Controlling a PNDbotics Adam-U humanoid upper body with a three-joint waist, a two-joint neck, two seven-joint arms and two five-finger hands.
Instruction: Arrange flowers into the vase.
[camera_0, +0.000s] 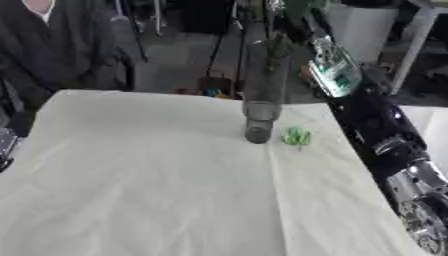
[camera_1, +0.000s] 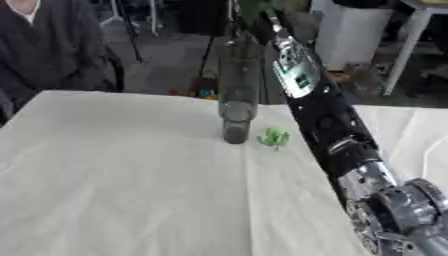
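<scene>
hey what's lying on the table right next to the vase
A small green leafy piece lies on the cloth at the vase's right, apart from it. The right arm covers whatever lies beyond it.

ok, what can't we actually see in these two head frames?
- Right hand: up at the top edge in both views, blurred against green stems; its state is unreadable.
- Flowers: only a green smear at the top edge; no blooms visible.
- Vase: clear and blurred; whether stems are inside is unclear.
- Green bit beside the vase: too small to identify.
- Left hand: in neither view.
</scene>
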